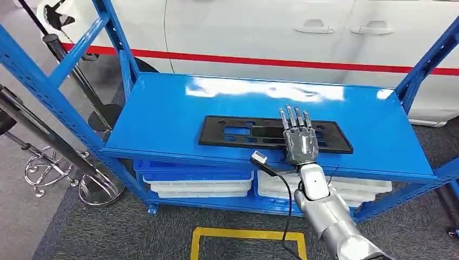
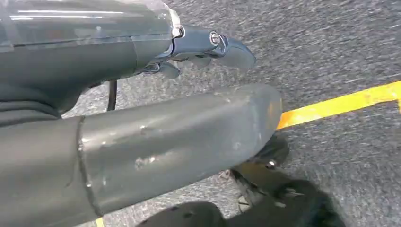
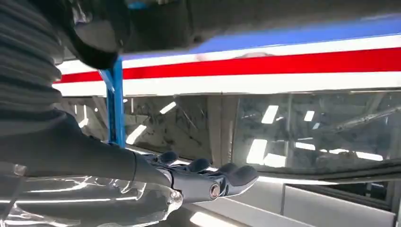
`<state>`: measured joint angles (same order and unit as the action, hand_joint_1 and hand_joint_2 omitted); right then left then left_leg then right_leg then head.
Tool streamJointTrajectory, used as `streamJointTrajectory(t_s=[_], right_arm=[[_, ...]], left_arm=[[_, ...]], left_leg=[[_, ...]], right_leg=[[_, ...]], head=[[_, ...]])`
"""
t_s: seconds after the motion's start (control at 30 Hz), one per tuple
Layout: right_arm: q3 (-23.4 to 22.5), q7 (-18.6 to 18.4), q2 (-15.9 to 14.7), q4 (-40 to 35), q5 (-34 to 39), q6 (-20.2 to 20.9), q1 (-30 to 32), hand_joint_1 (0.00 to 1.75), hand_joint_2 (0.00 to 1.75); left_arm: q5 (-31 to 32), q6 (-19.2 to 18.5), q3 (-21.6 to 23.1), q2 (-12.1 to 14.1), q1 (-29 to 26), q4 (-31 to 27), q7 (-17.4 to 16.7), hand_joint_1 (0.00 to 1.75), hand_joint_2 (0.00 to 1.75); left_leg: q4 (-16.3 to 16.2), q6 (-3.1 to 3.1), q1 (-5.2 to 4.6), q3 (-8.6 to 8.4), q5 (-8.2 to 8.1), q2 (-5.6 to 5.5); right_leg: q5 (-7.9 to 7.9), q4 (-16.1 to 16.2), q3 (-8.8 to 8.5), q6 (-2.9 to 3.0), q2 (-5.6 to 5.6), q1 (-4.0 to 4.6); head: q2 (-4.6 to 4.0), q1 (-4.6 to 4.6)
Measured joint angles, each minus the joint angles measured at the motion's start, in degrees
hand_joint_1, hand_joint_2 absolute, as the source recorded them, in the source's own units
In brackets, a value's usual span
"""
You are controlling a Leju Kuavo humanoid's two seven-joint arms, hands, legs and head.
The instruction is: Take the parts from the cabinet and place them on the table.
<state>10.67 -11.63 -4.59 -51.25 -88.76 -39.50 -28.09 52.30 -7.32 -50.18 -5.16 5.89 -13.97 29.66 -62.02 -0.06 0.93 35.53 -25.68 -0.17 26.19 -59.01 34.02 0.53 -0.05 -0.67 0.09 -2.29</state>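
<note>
Black part point(image 1: 273, 134) flat on blue shelf point(image 1: 162, 116), long axis left-right; right robot hand point(image 1: 299, 138) outstretched above, fingers apart.

Bright overhead glare on shelf point(image 1: 162, 119)

I'm looking at dark grey carpet floor point(image 1: 108, 233) with a yellow taped outline point(image 1: 246, 235) in front of the blue metal rack point(image 1: 70, 59). Behind the rack stands a white vehicle point(image 1: 243, 27) with a red stripe point(image 1: 303, 63). A chrome stand base point(image 1: 46, 173) sits at the left. Overhead lights glare on the blue surface.
</note>
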Motion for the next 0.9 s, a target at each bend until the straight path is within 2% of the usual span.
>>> streamJointTrajectory(t_s=[0.03,0.07,0.13,0.2,0.23,0.27,0.3,0.33,0.37,0.4,0.43,0.5,0.53,0.57,0.6,0.67,0.7,0.73,0.77,0.83,0.87,0.9], right_arm=[[-0.02,0.26,-0.02,0.0,0.11,0.0,-0.02,1.75,1.75],[-0.02,0.41,-0.04,0.0,0.18,0.0,-0.02,1.75,1.75],[-0.07,0.81,-0.06,0.0,0.46,0.0,-0.01,1.75,1.75],[-0.2,1.03,-0.07,-0.09,0.68,0.0,0.02,1.75,1.75],[-0.33,1.16,-0.15,-0.15,0.77,0.0,-0.07,1.75,1.75],[-0.59,1.14,-0.28,-0.15,0.81,0.0,-0.08,1.75,1.75],[-0.92,1.09,-0.46,-0.17,0.94,0.0,0.02,1.75,1.75],[-1.12,1.12,-0.59,-0.17,1.07,0.0,0.3,1.75,1.75],[-1.25,1.18,-0.77,-0.17,1.12,0.0,0.6,1.75,1.75],[-1.46,1.29,-0.96,-0.2,1.12,0.0,0.87,1.75,1.75],[-1.6,1.31,-1.03,-0.35,1.12,0.0,0.99,1.75,1.75],[-1.79,1.31,-1.31,-0.96,1.09,0.0,0.98,1.75,1.75],[-1.99,1.31,-1.4,-1.16,1.07,0.0,0.94,1.75,1.75],[-2.1,1.31,-1.42,-1.27,1.05,0.0,0.98,1.75,1.75],[-2.16,1.36,-1.44,-1.33,0.98,0.0,1.11,1.75,1.75],[-2.25,1.42,-1.44,-1.49,0.92,0.0,1.18,1.75,1.75],[-2.27,1.42,-1.42,-1.66,0.92,0.0,1.22,1.75,1.75],[-2.27,1.44,-1.42,-1.77,0.9,0.0,1.21,1.75,1.75],[-2.27,1.47,-1.42,-1.81,0.66,0.0,1.17,1.75,1.75],[-2.27,1.53,-1.42,-1.81,0.46,0.0,1.38,1.75,1.75],[-2.27,1.53,-1.42,-1.81,0.44,0.0,1.46,1.75,1.75],[-2.27,1.53,-1.42,-1.81,0.35,0.0,1.51,1.75,1.75]], left_arm=[[0.0,0.02,0.0,0.0,0.14,0.0,0.2,0.0,0.0],[-0.04,0.09,0.0,0.0,0.23,0.0,0.5,0.0,0.0],[-0.2,0.17,0.0,0.0,0.14,0.0,0.81,0.0,0.0],[-0.24,0.17,0.0,0.0,0.35,0.0,0.99,0.0,0.0],[-0.24,0.2,0.0,0.0,0.51,0.0,1.07,0.0,0.0],[-0.26,0.28,0.0,0.0,0.59,-0.02,1.16,0.0,0.0],[-0.26,0.33,0.07,0.0,0.57,-0.02,1.2,0.0,0.0],[-0.26,0.35,0.18,0.0,0.55,-0.02,1.23,0.0,0.0],[-0.26,0.35,0.28,0.0,0.54,-0.02,1.31,0.0,0.0],[-0.26,0.33,0.39,0.0,0.56,-0.02,1.44,0.0,0.0],[-0.26,0.35,0.46,0.0,0.58,-0.02,1.55,0.0,0.0],[-0.26,0.33,0.77,-0.02,0.65,-0.02,1.66,0.0,0.0],[-0.26,0.33,0.92,-0.07,0.69,-0.02,1.68,0.0,0.0],[-0.26,0.35,1.03,-0.07,0.79,-0.02,1.71,0.0,0.0],[-0.28,0.35,1.07,-0.07,0.78,-0.02,1.75,0.0,0.0],[-0.31,0.37,1.16,-0.07,0.78,-0.02,1.81,0.0,0.0],[-0.33,0.39,1.2,0.02,0.82,-0.09,1.84,0.0,0.0],[-0.35,0.42,1.22,0.02,0.86,-0.13,1.88,0.0,0.0],[-0.33,0.42,1.27,-0.04,0.9,-0.13,1.93,0.0,0.0],[-0.37,0.57,1.31,-0.02,0.78,-0.13,1.97,0.0,0.0],[-0.46,0.68,1.33,-0.02,0.68,-0.13,2.03,0.0,0.0],[-0.57,0.77,1.35,-0.02,0.63,-0.13,2.03,0.0,0.0]], left_leg=[[1.79,0.22,-0.24,-1.03,-1.12,-0.05],[2.05,0.81,-0.28,-0.9,-0.91,-0.2],[1.97,1.32,-0.45,-0.75,-0.88,-0.18],[2.76,2.33,-0.07,-1.03,-0.32,-0.13],[2.85,2.62,-0.07,-1.04,-0.25,-0.12],[2.85,2.81,-0.07,-0.97,-0.2,-0.12],[2.84,2.87,-0.13,-0.96,-0.24,-0.12],[2.84,2.89,-0.16,-0.95,-0.26,-0.12],[2.83,2.92,-0.16,-0.96,-0.28,-0.13],[2.82,2.92,-0.16,-1.0,-0.29,-0.17],[2.81,2.9,-0.16,-1.06,-0.31,-0.21],[2.82,2.69,-0.18,-1.31,-0.45,-0.25],[2.82,2.58,-0.29,-1.26,-0.5,-0.23],[2.68,2.28,-0.51,-1.1,-0.53,-0.28],[2.81,1.98,-0.47,-1.07,-0.46,-0.25],[3.09,1.34,-0.39,-1.22,-0.4,-0.22],[2.66,1.05,-0.47,-0.88,-0.97,-0.19],[1.23,0.85,-0.51,-0.52,-2.11,-0.13],[-2.75,0.72,-0.37,1.18,-4.52,-0.15],[-10.94,0.41,-0.27,5.01,-8.0,-0.14],[-13.51,0.28,-0.27,6.31,-8.46,-0.13],[-13.34,0.22,-0.22,6.27,-7.49,-0.13]], right_leg=[[0.3,-0.44,0.26,-0.42,0.05,0.42],[0.33,-0.72,0.53,-0.61,0.11,0.48],[0.1,-0.45,0.54,-1.04,0.08,0.42],[0.64,-0.85,0.6,-1.67,0.1,0.2],[1.93,-2.47,1.21,-1.93,0.08,0.14],[4.14,-6.01,2.86,-2.2,0.08,0.06],[6.49,-10.96,5.14,-2.48,0.08,-0.09],[7.98,-15.0,7.13,-2.63,0.07,-0.13],[8.26,-17.43,8.41,-2.7,0.07,-0.13],[7.14,-16.97,8.38,-2.67,0.07,-0.13],[5.0,-14.21,7.17,-2.56,0.07,-0.13],[-0.42,-3.65,2.05,-1.88,0.08,-0.01],[-0.22,-0.87,0.83,-1.53,0.1,0.17],[-0.15,-0.04,0.62,-1.37,0.11,0.51],[-0.16,-0.14,0.71,-1.32,0.13,0.59],[-0.24,-0.02,0.73,-0.83,0.19,0.66],[-0.61,0.73,0.28,-0.32,0.02,-0.18],[-0.67,0.99,0.05,-0.06,0.0,-0.05],[-0.62,0.97,0.02,0.36,-0.14,-0.05],[-0.54,0.86,0.04,0.48,-0.25,0.07],[-0.52,0.77,0.06,0.5,-0.24,0.08],[-0.44,0.66,0.05,0.51,-0.22,0.07]], head=[[-0.02,0.0],[-0.02,0.07],[0.0,0.02],[0.0,0.02],[-0.02,0.04],[-0.02,0.04],[-0.02,0.02],[0.0,0.04],[0.0,0.02],[0.0,0.04],[-0.02,0.04],[0.0,0.04],[-0.02,0.02],[0.0,0.02],[-0.02,0.02],[0.0,0.02],[-0.02,0.0],[0.0,0.02],[0.0,0.02],[0.0,0.02],[0.0,0.0],[0.0,0.0]])
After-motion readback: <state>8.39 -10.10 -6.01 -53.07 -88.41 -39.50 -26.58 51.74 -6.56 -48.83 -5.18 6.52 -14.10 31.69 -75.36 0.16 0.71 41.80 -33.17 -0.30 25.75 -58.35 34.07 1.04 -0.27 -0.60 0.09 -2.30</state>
